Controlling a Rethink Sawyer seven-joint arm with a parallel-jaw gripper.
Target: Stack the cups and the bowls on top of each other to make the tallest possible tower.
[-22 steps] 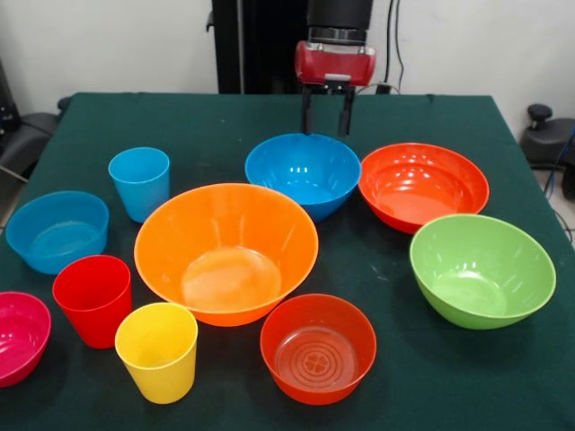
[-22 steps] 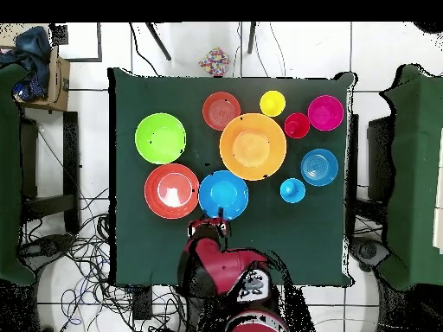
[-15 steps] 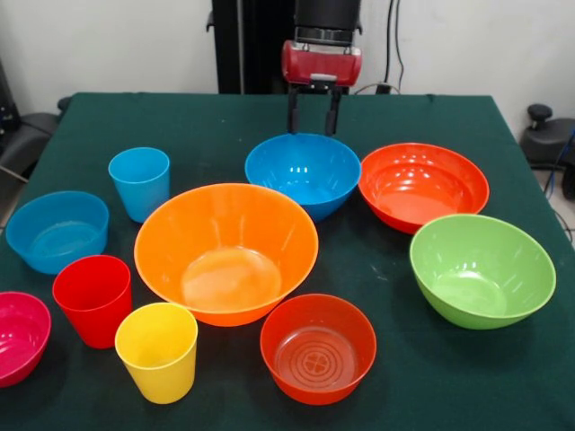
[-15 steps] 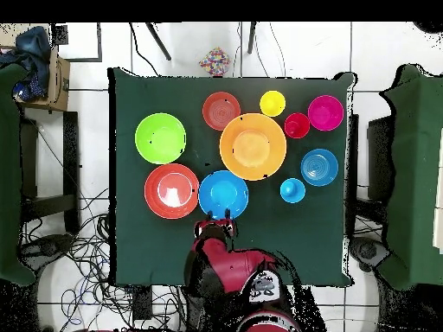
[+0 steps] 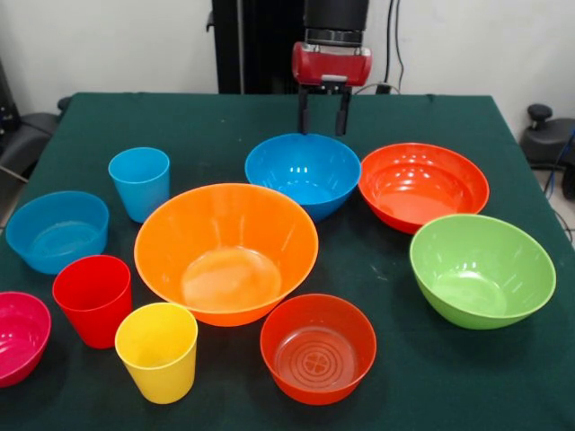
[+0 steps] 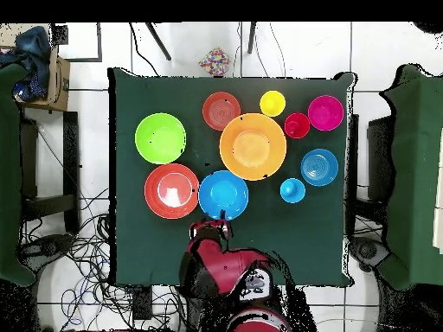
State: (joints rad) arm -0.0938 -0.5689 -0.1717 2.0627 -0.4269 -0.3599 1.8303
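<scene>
Green cloth covers the table (image 5: 225, 117); nothing is stacked, every piece stands alone on it.

Front view:
- gripper (image 5: 323, 133): two dark fingers hanging apart and empty, above the far rim of the blue bowl (image 5: 303, 172).
- pale orange bowl (image 5: 225, 250): largest, central, upright, empty.
- large red-orange bowl (image 5: 423, 184): just right of the blue bowl, rims close.
- lime green bowl (image 5: 482, 268): at the right, nearer than the large red-orange one.
- small red-orange bowl (image 5: 317, 347): in front of the pale orange bowl.
- light blue cup (image 5: 140, 183): left of the pale orange bowl.
- small light blue bowl (image 5: 57, 230): further left.
- red cup (image 5: 92, 299) and yellow cup (image 5: 157, 351): near left, close together.
- magenta-pink bowl (image 5: 18, 335): at the left edge, partly cut off.

Overhead view:
- gripper (image 6: 222, 213): at the blue bowl's (image 6: 223, 194) lower rim, red arm below it.
- pale orange bowl (image 6: 253, 146): mid-table, ringed by the others.
- lime green bowl (image 6: 160, 137) and large red-orange bowl (image 6: 171, 190): at the left.
- cups and small bowls: at the right and top.
</scene>
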